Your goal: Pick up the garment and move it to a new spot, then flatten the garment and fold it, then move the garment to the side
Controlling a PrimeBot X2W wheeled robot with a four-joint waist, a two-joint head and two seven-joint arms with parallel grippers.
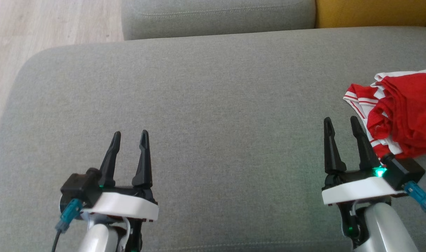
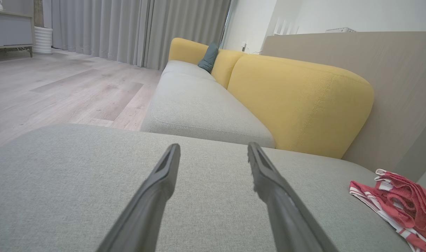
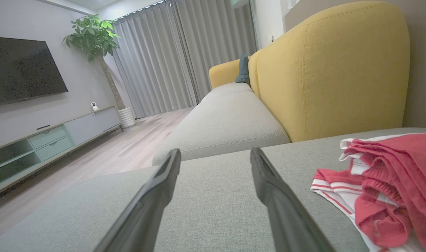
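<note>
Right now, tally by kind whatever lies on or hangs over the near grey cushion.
garment: 1
hands, the left hand and the right hand, both open: 2
Total: 3

We see a crumpled red fabric garment (image 1: pixel 405 112) with white edge stripes at three o'clock, on a plain grey woven sofa cushion (image 1: pixel 213 105). The fabric backrest (image 1: pixel 370 12) at one o'clock is mustard yellow; the plank floor (image 1: pixel 41 24) at eleven is pale wood-grain.
</note>
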